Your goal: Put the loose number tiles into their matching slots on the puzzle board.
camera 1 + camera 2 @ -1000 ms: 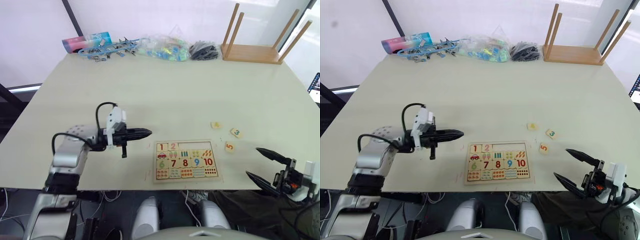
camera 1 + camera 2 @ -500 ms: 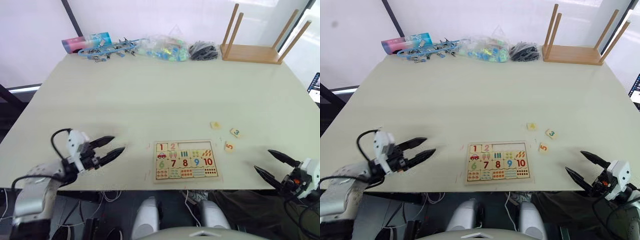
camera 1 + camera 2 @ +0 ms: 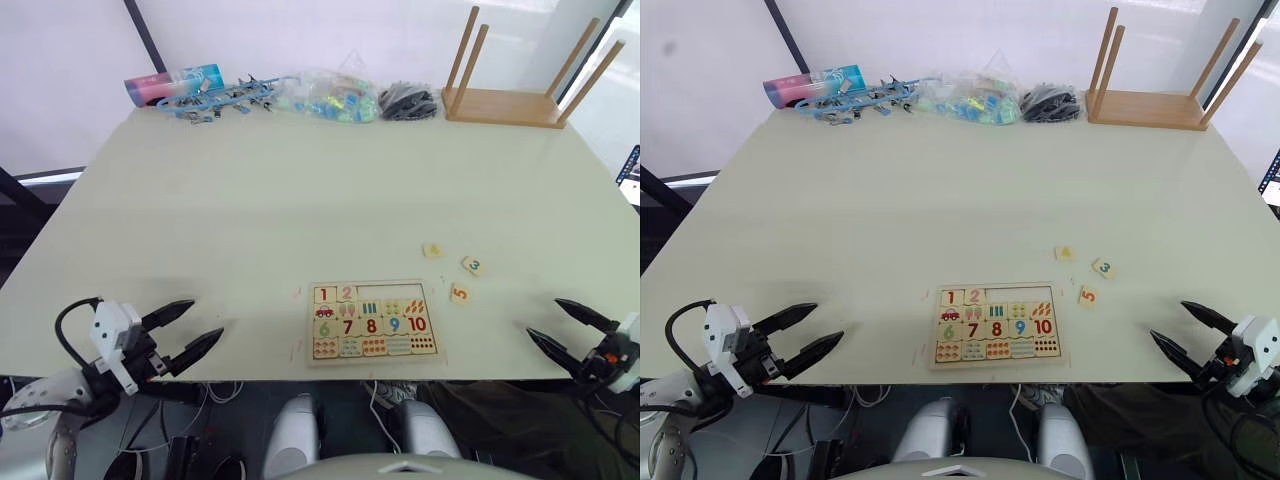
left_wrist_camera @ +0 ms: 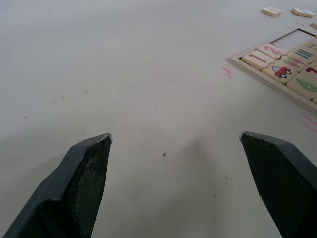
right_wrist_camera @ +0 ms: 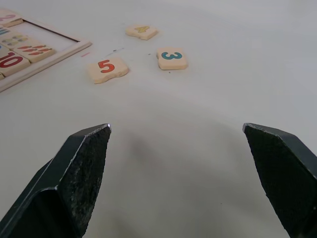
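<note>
The puzzle board [image 3: 372, 320] lies near the table's front edge, right of centre. Tiles 1 [image 4: 255, 58] and 2 [image 4: 272, 49] sit in its top row, and the slots [image 3: 392, 292] beside them show bare wood. Three loose number tiles lie to the board's right: 4 [image 3: 432, 250], 3 [image 3: 473, 265] and 5 [image 3: 459, 293]. My left gripper [image 3: 203, 319] hovers open and empty at the front left, well away from the board. At the front right my right gripper [image 3: 545, 318] is open too, its fingers [image 5: 74, 183] pointing toward tile 5 [image 5: 107, 69] and tile 3 [image 5: 172, 58].
An upturned wooden stool [image 3: 505, 100] stands at the back right. Along the back edge lie a pink-blue tube [image 3: 170, 82], blue clips [image 3: 215, 98], a plastic bag of small parts [image 3: 325, 98] and a black bundle [image 3: 408, 100]. The broad middle of the table [image 3: 300, 190] is bare.
My left gripper has opened and drawn back from beside the board to the front-left edge. The right gripper has slid a little right and back, still open.
</note>
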